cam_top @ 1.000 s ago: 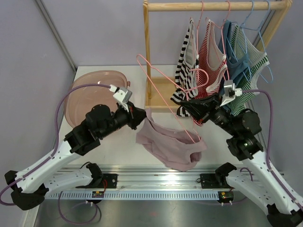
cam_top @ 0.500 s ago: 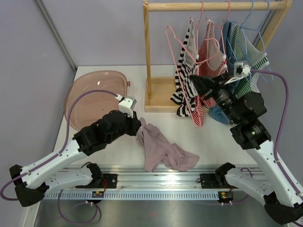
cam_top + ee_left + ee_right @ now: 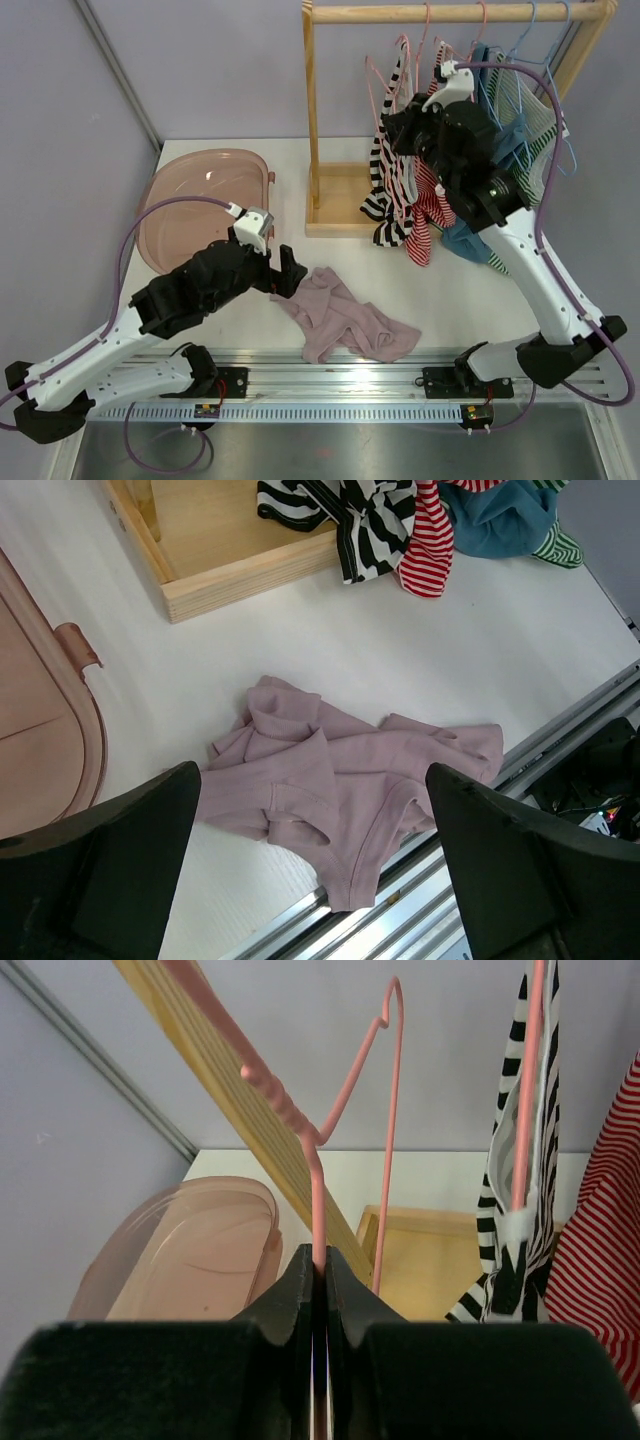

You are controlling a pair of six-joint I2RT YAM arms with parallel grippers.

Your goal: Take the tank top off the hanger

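Since the tank top (image 3: 345,322) lies crumpled on the table in front of the rack (image 3: 312,110), well clear of its base, the garment looks to be off the hanger (image 3: 316,1175), which shows as bare pink wire. The right gripper (image 3: 320,1265) is clamped tight on that wire and holds it high beside the rack's post, just under the rail. The left gripper (image 3: 288,275) has its jaws wide apart and hangs well above the table near the tank top's left end, holding nothing. What remains, I judge, is only to put the hanger somewhere, and the risk sits there. The wire is thin and pinched at a single spot, so it may swivel or slip in the grip. Its hook and shoulder are just beside the striped tops (image 3: 395,170) on the rack, so a careless swing could snag one or knock a neighbouring hanger off the rail. Farther from the rack, one fold of the tank top reaches near the table's edge, so a low sweep by the left gripper could drag it over.
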